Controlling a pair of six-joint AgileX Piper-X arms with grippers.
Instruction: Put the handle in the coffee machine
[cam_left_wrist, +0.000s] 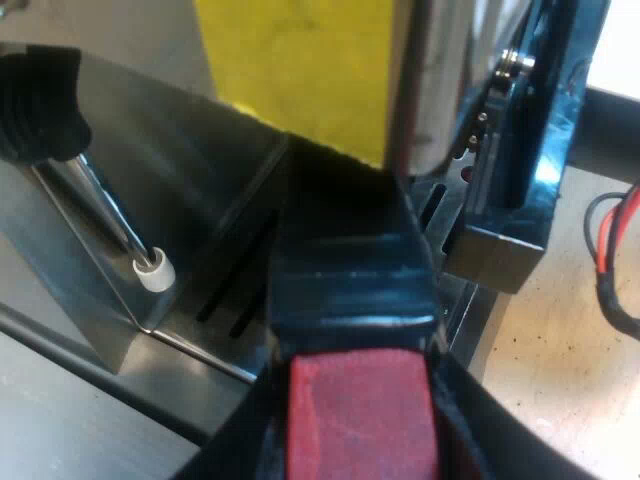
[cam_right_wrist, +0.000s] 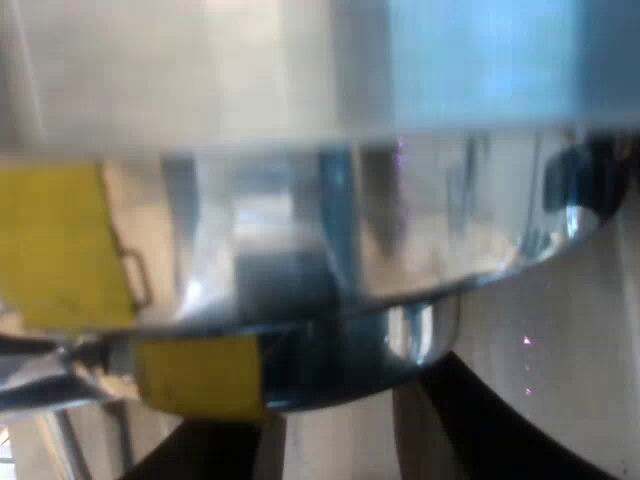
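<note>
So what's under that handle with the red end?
Under the handle a metal tray with dark slots shows. The handle covers the part of the tray straight below it.

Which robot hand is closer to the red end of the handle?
Left. The left gripper is shut on the handle, right at its red end. The right gripper is up against a shiny curved metal part instead.
</note>
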